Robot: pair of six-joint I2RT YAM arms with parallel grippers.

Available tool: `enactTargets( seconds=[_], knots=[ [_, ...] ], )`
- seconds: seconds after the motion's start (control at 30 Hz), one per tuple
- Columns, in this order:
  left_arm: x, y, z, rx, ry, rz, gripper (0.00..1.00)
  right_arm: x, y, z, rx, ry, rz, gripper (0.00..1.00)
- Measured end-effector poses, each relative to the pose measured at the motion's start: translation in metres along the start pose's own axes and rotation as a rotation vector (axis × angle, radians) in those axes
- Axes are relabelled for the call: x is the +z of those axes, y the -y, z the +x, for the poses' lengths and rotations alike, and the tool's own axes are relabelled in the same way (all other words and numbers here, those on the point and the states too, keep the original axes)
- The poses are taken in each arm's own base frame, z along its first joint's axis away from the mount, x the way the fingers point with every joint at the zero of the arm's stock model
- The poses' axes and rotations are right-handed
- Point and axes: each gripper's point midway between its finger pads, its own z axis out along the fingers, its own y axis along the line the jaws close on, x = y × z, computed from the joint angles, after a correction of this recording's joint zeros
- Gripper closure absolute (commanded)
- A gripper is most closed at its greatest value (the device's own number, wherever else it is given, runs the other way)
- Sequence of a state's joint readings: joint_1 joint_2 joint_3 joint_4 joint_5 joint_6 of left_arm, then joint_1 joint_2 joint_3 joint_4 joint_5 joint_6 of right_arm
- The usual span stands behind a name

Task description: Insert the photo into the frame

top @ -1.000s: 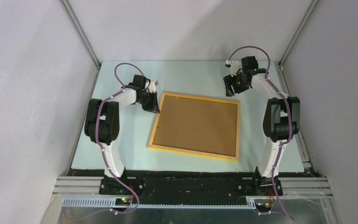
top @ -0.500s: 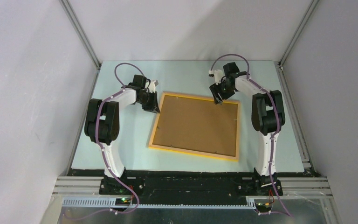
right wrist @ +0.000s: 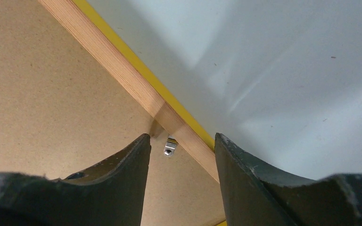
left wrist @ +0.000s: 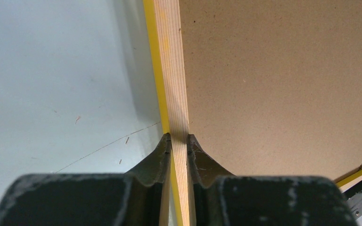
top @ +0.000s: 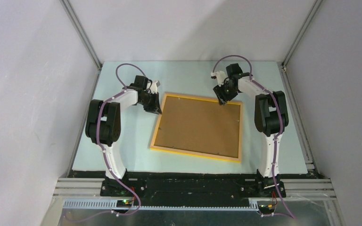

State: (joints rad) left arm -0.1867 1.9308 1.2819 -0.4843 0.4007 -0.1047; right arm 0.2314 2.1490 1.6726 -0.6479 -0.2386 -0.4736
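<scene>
the frame (top: 195,154) is a thin rectangle of pale wood with a yellow-orange outer edge. it lies back side up on the pale surface (top: 122,141), midway between the two arms. a plain brown board (top: 198,125) fills its opening, and a small metal clip (right wrist: 169,147) sits on that board just inside the far rail. seen from above, the frame is turned slightly clockwise. its left rail, close to the far corner, is pinched between the fingers of the left end effector (left wrist: 179,139).
</scene>
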Motion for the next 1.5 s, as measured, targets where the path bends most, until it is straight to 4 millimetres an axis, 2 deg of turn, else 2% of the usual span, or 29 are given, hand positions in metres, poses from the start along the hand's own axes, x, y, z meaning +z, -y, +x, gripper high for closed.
enactTargets(
  seconds=[0.33,0.77,0.87,1.1,1.5],
  knots=[
    [0.000,0.001,0.000,-0.001,-0.002,0.004,1.00,0.000,0.008,0.003,-0.035,0.001,0.011,0.60],
    [0.001,0.001,0.000,-0.001,-0.002,0.006,1.00,0.000,0.009,0.003,-0.048,0.006,0.003,0.65],
    [0.001,0.001,0.000,-0.001,-0.002,0.006,1.00,0.000,0.010,0.003,-0.051,0.008,0.001,0.63],
    [0.000,0.001,0.000,-0.001,-0.002,0.005,1.00,-0.002,0.010,0.005,0.005,0.023,-0.031,0.46],
    [0.001,0.001,0.001,-0.001,-0.004,0.010,1.00,-0.010,0.021,0.018,0.179,0.033,-0.080,0.47]
  ],
)
